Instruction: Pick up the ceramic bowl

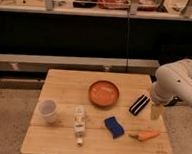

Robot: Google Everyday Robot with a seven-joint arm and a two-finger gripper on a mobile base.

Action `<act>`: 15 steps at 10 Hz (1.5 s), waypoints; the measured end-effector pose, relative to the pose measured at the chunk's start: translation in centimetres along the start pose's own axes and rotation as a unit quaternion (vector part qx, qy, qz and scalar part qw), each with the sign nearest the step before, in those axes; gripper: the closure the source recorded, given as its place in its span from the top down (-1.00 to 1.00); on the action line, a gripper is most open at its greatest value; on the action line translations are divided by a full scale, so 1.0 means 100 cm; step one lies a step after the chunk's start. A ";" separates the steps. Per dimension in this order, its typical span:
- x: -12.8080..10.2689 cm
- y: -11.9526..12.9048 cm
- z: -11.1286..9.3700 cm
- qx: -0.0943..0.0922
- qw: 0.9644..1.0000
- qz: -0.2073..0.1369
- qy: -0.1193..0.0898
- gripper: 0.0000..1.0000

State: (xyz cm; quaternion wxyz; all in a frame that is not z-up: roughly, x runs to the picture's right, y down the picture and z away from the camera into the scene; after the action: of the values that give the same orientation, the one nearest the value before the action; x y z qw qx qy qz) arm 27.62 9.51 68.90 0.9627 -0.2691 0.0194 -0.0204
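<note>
Ceramic bowl (103,93) sits upright on the wooden desk (64,84), a little right of the middle and toward the back edge. It is shallow, round, orange and glossy (the widest item on the surface), and nothing touches it.

Just to the bowl's right lies a black-and-white striped object (139,104), set at a slant and apart from the rim. In front of the bowl, nearer the front edge, a blue sponge (114,127) rests flat. Right of the sponge lies a small orange object (146,135), carrot-like in shape, close to the front right corner. A pale bottle (78,124) lies on its side in front of the bowl and to its left, lengthwise toward the front edge. A white cup (48,110) stands upright near the left edge, well apart from the ceramic bowl.

The robot's white arm (179,83) comes in from the right side of the view and bends downward. Its gripper (156,111) hangs at the right edge of the desk, just beside the striped object and above the orange one, clear of the bowl. Whether the gripper is open or closed cannot be told, and nothing can be seen in its hold.
</note>
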 end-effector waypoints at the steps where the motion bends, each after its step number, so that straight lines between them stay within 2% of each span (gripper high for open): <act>1: -0.005 -0.008 -0.001 0.005 1.000 -0.018 0.003 0.60; 2: -0.011 -0.015 -0.001 0.010 0.999 -0.032 0.005 0.60; 4: -0.009 -0.015 -0.003 0.015 0.999 -0.040 0.012 0.60; 6: -0.023 -0.023 -0.002 0.022 0.996 -0.085 0.015 0.60; 7: -0.032 -0.026 -0.002 0.025 0.994 -0.100 0.016 0.60; 10: -0.037 -0.030 -0.002 0.035 0.990 -0.135 0.022 0.60; 13: -0.060 -0.037 0.001 0.039 0.982 -0.182 0.021 0.60; 15: -0.068 -0.041 0.003 0.042 0.976 -0.214 0.021 0.60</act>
State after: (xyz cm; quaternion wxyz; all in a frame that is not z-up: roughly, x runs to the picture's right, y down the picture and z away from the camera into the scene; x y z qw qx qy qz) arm 20.69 6.53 71.47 0.9459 -0.2262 -0.0192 -0.2321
